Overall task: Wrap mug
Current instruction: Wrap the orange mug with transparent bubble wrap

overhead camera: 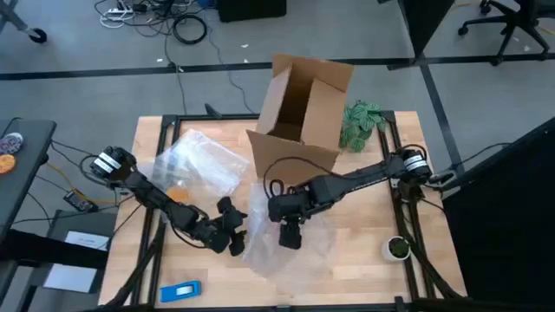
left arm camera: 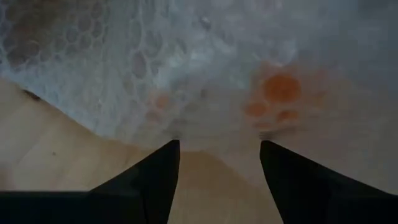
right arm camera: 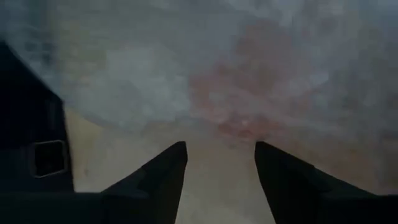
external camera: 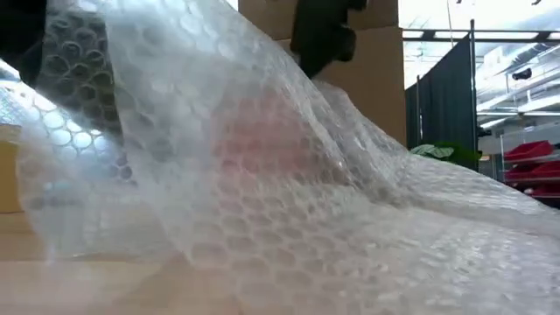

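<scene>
Mug [left arm camera: 280, 90] under the bubble wrap [overhead camera: 277, 247] near table [overhead camera: 364, 277] centre, only an orange blur through the plastic. Left gripper [left arm camera: 217, 146] at 9 o'clock of that sheet, fingers spread, tips at the wrap's edge, nothing pinched. Right gripper [right arm camera: 221, 146] at 12 o'clock of the sheet, low over it, fingers likewise spread and empty. Cardboard box [overhead camera: 303, 108] open at 12 o'clock; second wrap sheet [overhead camera: 195, 165] at 10 o'clock.
</scene>
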`<state>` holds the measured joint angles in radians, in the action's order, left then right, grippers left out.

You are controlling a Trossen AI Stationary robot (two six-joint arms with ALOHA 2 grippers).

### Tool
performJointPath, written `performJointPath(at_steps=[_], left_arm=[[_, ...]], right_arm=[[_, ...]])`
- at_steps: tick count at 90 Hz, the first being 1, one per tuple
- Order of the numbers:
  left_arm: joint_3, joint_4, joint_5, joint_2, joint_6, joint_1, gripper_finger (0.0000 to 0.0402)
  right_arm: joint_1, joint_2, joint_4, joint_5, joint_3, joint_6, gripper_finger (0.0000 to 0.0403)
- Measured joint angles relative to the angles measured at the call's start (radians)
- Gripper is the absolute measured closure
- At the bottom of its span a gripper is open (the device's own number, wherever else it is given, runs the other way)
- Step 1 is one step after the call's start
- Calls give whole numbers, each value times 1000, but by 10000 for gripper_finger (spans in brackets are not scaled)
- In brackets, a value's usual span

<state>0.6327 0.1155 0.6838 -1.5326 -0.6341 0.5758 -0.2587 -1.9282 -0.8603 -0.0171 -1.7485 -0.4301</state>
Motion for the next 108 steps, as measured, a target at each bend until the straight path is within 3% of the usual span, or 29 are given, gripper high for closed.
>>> performJointPath(at_steps=[21, 40, 60, 108], left_arm=[[7, 16, 15, 16, 33, 0, 193], [37, 17, 14, 123, 146, 2, 193], [39, 15, 16, 201, 191, 2, 193], [39, 24, -3, 60, 74, 46, 193]], right_arm=[[55, 0, 136, -14, 95, 14, 229], [78, 1, 286, -4, 216, 42, 229], [57, 2, 307, 8, 253, 77, 230], [-14, -1, 371, -34, 245, 151, 241]])
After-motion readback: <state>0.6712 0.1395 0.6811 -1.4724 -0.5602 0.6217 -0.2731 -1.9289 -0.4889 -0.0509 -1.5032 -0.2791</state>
